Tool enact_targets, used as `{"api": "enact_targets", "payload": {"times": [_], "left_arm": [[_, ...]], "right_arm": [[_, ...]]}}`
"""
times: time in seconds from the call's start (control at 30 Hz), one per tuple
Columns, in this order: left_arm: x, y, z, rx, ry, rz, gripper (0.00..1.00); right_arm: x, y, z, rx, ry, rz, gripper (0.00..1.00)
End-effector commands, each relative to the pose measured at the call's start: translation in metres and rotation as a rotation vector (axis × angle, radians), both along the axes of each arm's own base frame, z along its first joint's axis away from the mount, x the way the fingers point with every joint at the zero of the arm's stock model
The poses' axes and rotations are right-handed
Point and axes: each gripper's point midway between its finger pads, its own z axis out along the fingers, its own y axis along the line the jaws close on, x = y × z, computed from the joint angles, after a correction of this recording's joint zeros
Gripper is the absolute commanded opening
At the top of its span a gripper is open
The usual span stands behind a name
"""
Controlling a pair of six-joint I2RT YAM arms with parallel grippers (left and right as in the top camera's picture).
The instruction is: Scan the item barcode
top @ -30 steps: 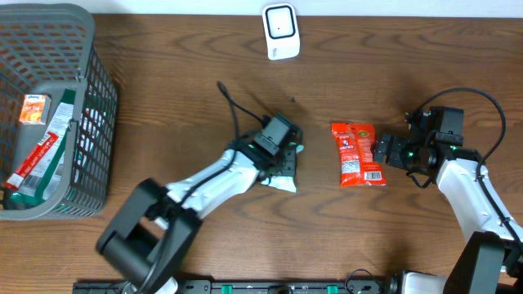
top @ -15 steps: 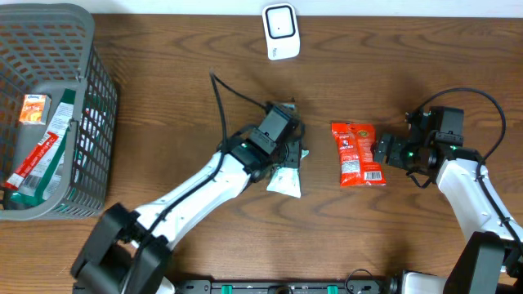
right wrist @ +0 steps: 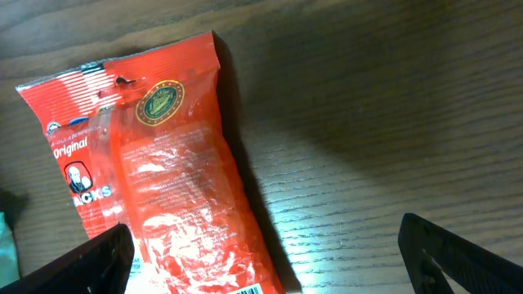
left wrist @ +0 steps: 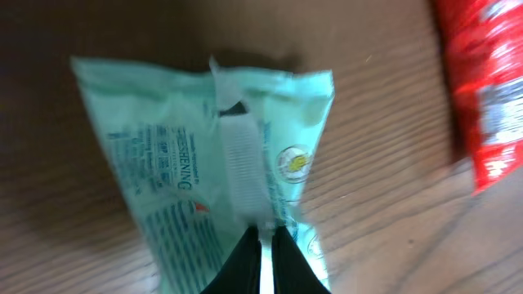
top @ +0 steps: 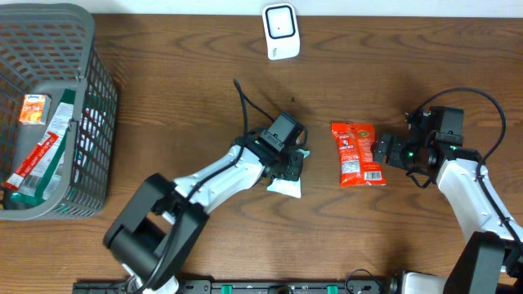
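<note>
From my desk I saw the left gripper (left wrist: pixel 262 235) pinched together on the raised seam (left wrist: pixel 243 171) down the back of the green pouch (left wrist: pixel 163 163), which lay flat on the table (top: pixel 163 73) near the middle, just left of the red pouch (top: pixel 357 153) and well below the scanner (top: pixel 280 31). I judged the green pouch light, soft and crinkly, with a slick film that would sag and twist once lifted. That seam looked like the best hold, being the one stiff fold fingers could nip without crushing the contents, though a thin pinch like that might slip. I could not make out a barcode among its printed text. The right gripper (top: pixel 382 152) hung with jaws wide apart at the right edge of the red pouch, holding nothing. I counted two pouches on the table, one scanner and one basket (top: pixel 90 114) at the far left. The basket held several packets, too overlapped to number exactly.
</note>
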Motion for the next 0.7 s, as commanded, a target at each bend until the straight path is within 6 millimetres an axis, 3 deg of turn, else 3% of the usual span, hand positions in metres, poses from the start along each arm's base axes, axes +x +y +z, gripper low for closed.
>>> {"api": "enact_targets", "payload": {"times": [0.0,0.07,0.13,0.33,0.4,0.5,0.67], "left_arm": [[-0.008,0.000,-0.025,0.019,0.061,-0.033,0.09],[-0.009,0.002,-0.032,0.033,0.071,-0.045,0.09],[-0.006,-0.001,-0.026,0.021,0.051,-0.052,0.10],[0.017,-0.008,0.044,-0.090,-0.117,-0.059,0.15],[0.019,-0.002,0.055,-0.098,-0.128,-0.045,0.16],[0.016,0.009,0.047,-0.065,-0.087,-0.028,0.16],[0.002,0.027,0.012,0.012,0.027,-0.013,0.16]], "right_arm": [[0.005,0.001,0.006,-0.009,-0.020,0.008,0.99],[0.005,0.001,0.006,-0.009,-0.020,0.008,0.99],[0.005,0.001,0.006,-0.009,-0.020,0.008,0.99],[0.005,0.001,0.006,-0.009,-0.020,0.008,0.99],[0.005,0.001,0.006,-0.010,-0.020,0.008,0.99],[0.005,0.001,0.006,-0.009,-0.020,0.008,0.99],[0.005,0.001,0.006,-0.009,-0.020,0.008,0.99]]}}
